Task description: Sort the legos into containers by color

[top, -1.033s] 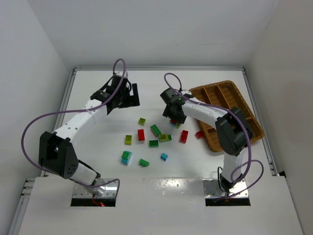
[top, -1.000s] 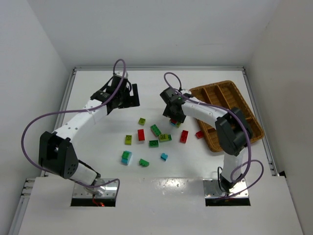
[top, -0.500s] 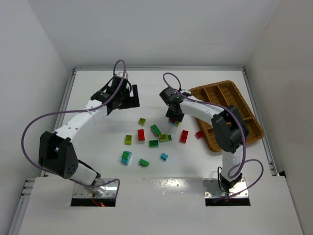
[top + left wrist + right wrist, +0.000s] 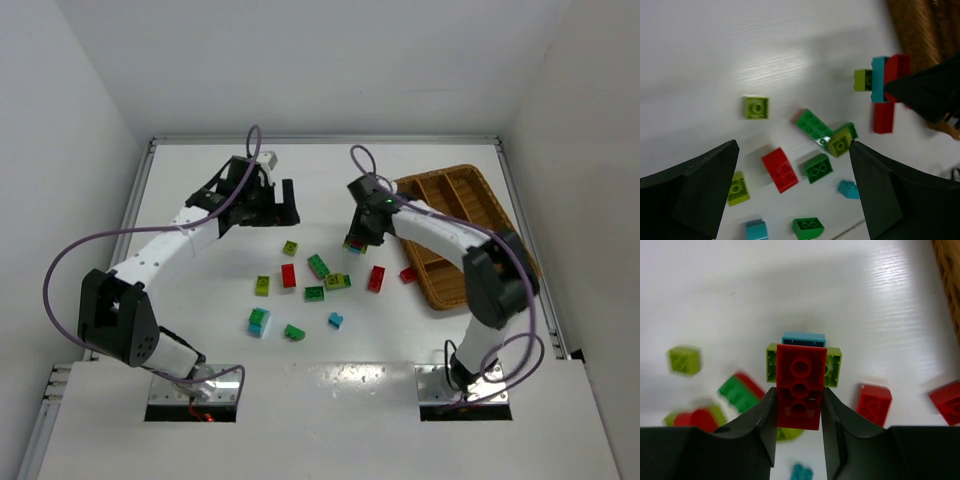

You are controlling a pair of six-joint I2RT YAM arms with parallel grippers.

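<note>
My right gripper (image 4: 799, 407) is shut on a stack of legos (image 4: 800, 380): a red brick on top, clipped to a yellow-green and a cyan brick. It holds the stack (image 4: 354, 243) above the table, left of the brown wicker tray of containers (image 4: 470, 169). Loose legos lie below it: a red brick (image 4: 289, 275), a dark green one (image 4: 318, 265), a yellow-green one (image 4: 290, 247), and two red ones (image 4: 377, 278) near the tray. My left gripper (image 4: 281, 200) hangs open above the table's back left, nothing between its fingers (image 4: 700, 185).
More bricks lie toward the near side: a cyan one (image 4: 336, 320), a green one (image 4: 294, 332) and a green-on-cyan pair (image 4: 259, 321). The tray (image 4: 920, 25) stands at the right edge. White walls surround the table.
My right gripper has closed on the stacked bricks and risen slightly with them. The left arm has swung a little to the right, still open.
</note>
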